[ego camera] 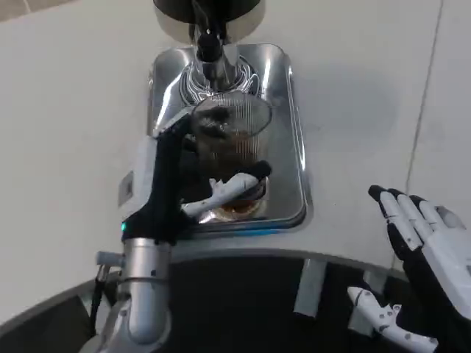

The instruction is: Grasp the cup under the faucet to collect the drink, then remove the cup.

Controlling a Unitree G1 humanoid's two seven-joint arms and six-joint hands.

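In your head view, the left robot hand [221, 187] grips the ribbed clear cup [234, 132], which is held above the steel drip tray [287, 147] directly under the faucet [208, 51]. Your right robot hand [423, 243] hovers released, fingers apart, over the white table [66, 110].

We see the cup [234, 131] held above the drip tray [283, 132] right under the faucet [208, 45], our left hand [202, 173] wrapped around it from the left, and our right hand [423, 250] hanging well apart to the right, near the table [66, 110] edge.
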